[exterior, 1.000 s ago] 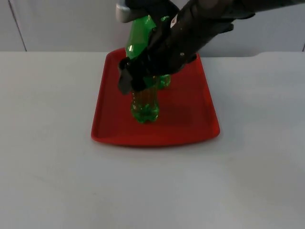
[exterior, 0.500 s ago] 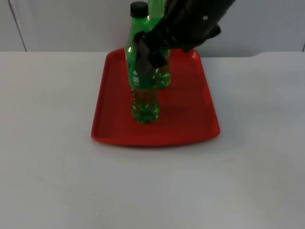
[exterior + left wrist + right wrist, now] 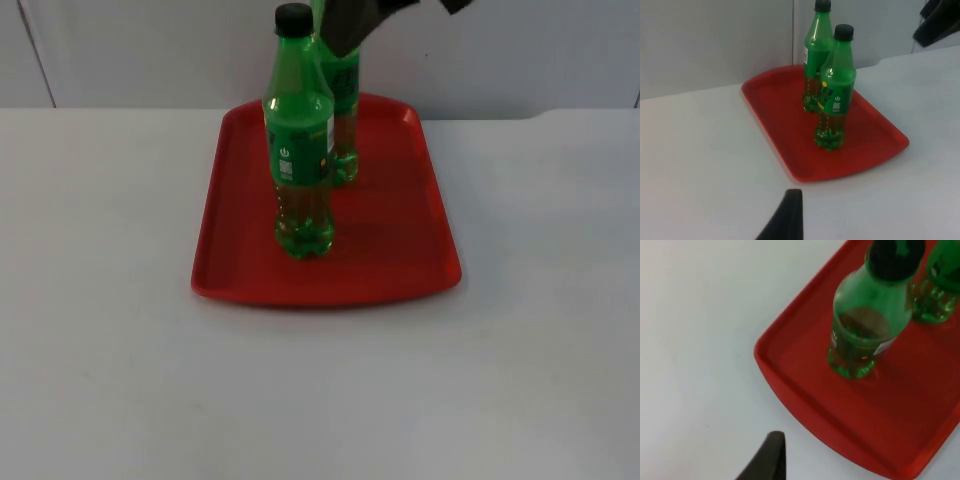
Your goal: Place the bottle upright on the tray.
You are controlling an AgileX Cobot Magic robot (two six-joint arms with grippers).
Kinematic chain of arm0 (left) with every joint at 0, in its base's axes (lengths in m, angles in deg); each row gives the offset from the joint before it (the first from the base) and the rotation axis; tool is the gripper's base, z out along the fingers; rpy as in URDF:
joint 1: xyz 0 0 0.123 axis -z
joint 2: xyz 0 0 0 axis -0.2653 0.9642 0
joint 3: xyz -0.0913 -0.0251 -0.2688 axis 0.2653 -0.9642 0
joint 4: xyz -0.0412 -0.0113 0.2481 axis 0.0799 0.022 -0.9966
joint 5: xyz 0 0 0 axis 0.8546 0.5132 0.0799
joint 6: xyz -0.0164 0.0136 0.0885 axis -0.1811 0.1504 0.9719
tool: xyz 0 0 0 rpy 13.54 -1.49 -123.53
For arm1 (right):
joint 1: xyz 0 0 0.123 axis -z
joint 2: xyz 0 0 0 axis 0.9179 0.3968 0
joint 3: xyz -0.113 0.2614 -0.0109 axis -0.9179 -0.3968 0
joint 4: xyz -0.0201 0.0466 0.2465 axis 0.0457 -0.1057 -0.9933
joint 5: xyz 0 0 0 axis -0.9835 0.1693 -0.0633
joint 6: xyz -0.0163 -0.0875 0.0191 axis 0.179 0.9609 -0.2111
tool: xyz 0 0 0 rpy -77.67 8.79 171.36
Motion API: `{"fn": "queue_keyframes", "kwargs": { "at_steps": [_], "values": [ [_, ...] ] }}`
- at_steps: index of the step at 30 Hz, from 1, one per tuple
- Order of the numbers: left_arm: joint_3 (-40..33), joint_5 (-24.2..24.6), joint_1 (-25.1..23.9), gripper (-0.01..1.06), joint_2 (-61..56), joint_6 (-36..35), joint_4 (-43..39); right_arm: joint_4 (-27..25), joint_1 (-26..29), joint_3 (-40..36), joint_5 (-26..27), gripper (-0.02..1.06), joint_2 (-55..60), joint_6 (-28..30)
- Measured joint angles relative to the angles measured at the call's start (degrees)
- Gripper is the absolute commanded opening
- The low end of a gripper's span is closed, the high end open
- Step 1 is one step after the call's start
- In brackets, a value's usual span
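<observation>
Two green bottles stand upright on the red tray [image 3: 425, 235].

The nearer green bottle [image 3: 300, 150] stands mid-tray, a second green bottle [image 3: 343, 120] just behind it. The right gripper [image 3: 355, 20] hangs at the top edge of the top view, above the bottles and apparently apart from them; its fingers are open.
</observation>
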Motion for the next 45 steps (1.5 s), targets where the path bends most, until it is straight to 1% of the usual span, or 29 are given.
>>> {"fn": "queue_keyframes", "kwargs": {
  "at_steps": [4, 7, 8, 11, 12, 13, 14, 16, 17, 18, 19, 21, 22, 27, 28, 32, 33, 37, 38, 43, 44, 45],
  "values": [
    [0.00, 0.00, 0.00, 0.91, 0.00, 0.00, 0.00, -0.19, 0.00, -2.37, 0.06, 1.05, -4.09, 0.00],
    [0.00, 0.00, 0.00, 0.91, 0.00, 0.00, 0.00, -0.19, 0.00, -8.50, 2.63, 1.05, -9.11, 0.00],
    [0.00, 0.00, 0.00, 0.91, 0.00, 0.00, 0.00, -0.19, 0.00, -8.50, 2.63, 1.05, -9.11, 0.00],
    [0.00, 0.00, 0.00, 0.91, 0.00, 0.00, 0.00, -0.30, 0.00, -16.44, 7.27, 1.05, -14.80, -0.11],
    [0.00, 0.00, 0.00, 0.91, 0.00, 0.00, 0.00, -0.30, 0.00, -16.44, 7.27, 1.05, -14.80, -0.11],
    [0.00, 0.00, 0.00, 0.91, 0.00, 0.00, 0.00, -0.30, 0.00, -18.89, 8.62, 1.05, -16.91, -0.11],
    [0.00, 0.00, 0.00, 0.91, 0.00, 0.00, 0.00, -0.30, 0.00, -23.32, 10.91, 1.05, -20.23, -0.11],
    [0.00, 0.00, 0.00, 0.91, 0.00, 0.00, 0.00, -0.41, 0.00, -27.63, 12.98, 1.05, -23.31, -0.11],
    [0.00, 0.00, 0.00, 0.91, 0.00, 0.00, 0.00, -0.41, 0.00, -29.89, 13.87, 1.05, -25.56, -0.11],
    [0.00, 0.00, 0.00, 0.91, 0.00, 0.00, 0.00, -0.41, 0.00, -29.89, 13.87, 1.05, -25.56, -0.11],
    [0.00, 0.00, 0.00, 0.91, 0.00, 0.00, 0.00, -0.50, 0.00, -33.63, 15.02, 1.05, -28.92, -0.11],
    [0.00, 0.00, 0.00, 0.91, 0.00, 0.00, 0.00, -0.50, 0.00, -37.75, 15.77, 1.05, -32.97, -0.11],
    [0.00, 0.00, 0.00, 0.91, 0.00, 0.00, 0.00, -0.50, 0.00, -37.75, 15.77, 1.05, -32.97, -0.11],
    [0.00, 0.00, 0.00, 0.91, 0.00, 0.00, 0.00, -0.63, 0.00, -45.97, 16.76, 1.05, -43.81, -0.11],
    [0.00, 0.00, 0.00, 0.91, 0.00, 0.00, 0.00, -0.63, 0.00, -45.97, 16.76, 1.05, -43.81, -0.11],
    [0.00, 0.00, 0.00, 0.91, 0.00, 0.00, 0.00, -0.63, 0.00, -50.04, 16.99, 1.05, -51.92, -0.23],
    [0.00, 0.00, 0.00, 0.91, 0.00, 0.00, 0.00, -0.63, 0.00, -50.04, 16.99, 1.05, -51.92, -0.23],
    [0.00, 0.00, 0.00, 0.91, 0.00, 0.00, 0.00, -0.63, 0.00, -53.19, 16.99, 1.05, -60.65, -1.35],
    [0.00, 0.00, 0.00, 0.91, 0.00, 0.00, 0.00, -0.63, 0.00, -53.19, 16.99, 1.05, -60.65, -1.35],
    [0.00, 0.00, 0.00, 0.91, 0.00, 0.00, 0.00, -0.63, 0.00, -55.06, 14.05, 1.05, -69.22, -1.62],
    [0.00, 0.00, 0.00, 0.91, 0.00, 0.00, 0.00, -0.63, 0.00, -55.06, 14.05, 1.05, -69.22, -1.62],
    [0.00, 0.00, 0.00, 0.91, 0.00, 0.00, 0.00, -0.63, 0.00, -55.49, 12.88, 1.05, -70.68, -1.69]
  ]
}}
